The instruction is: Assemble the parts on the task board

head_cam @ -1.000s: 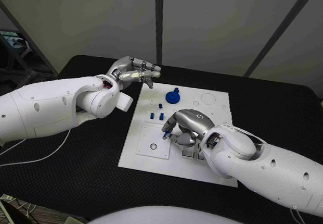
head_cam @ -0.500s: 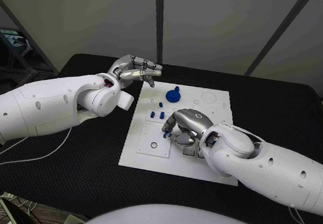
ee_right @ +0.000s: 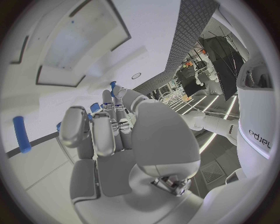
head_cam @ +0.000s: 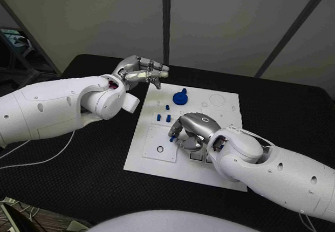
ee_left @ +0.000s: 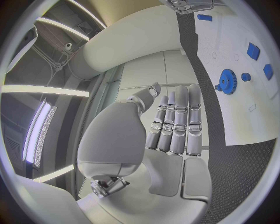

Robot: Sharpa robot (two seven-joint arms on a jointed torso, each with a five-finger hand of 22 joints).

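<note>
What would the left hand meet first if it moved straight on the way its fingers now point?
Likely the far edge of the task board, near the blue gear; the left hand looks raised above the table, so depth is unclear.

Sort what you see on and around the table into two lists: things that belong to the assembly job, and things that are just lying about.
Belongs to the job:
white board
blue gear
small blue pegs
blue pin
right robot hand, over the board
left robot hand, off the board

Just lying about:
white cables
black table
</note>
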